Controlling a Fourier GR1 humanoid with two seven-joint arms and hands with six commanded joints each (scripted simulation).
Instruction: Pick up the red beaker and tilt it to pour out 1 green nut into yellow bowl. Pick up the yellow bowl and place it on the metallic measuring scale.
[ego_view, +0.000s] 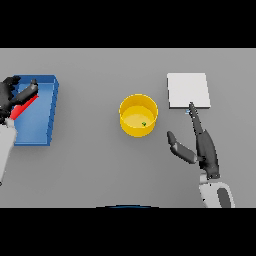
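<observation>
The yellow bowl (138, 115) stands upright at the table's middle with one small green nut (144, 124) inside it. To its right, farther back, lies the pale square measuring scale (188, 90). My right hand (205, 149) hovers right of the bowl, open, fingers straight and pointing toward the scale's near edge, thumb spread toward the bowl. At the far left my left hand (11, 95) is curled round the red beaker (24, 105), which lies tilted over the blue tray (44, 117).
The blue tray sits at the table's left edge, under the left hand. Grey tabletop stretches between the tray and the bowl, and in front of the bowl.
</observation>
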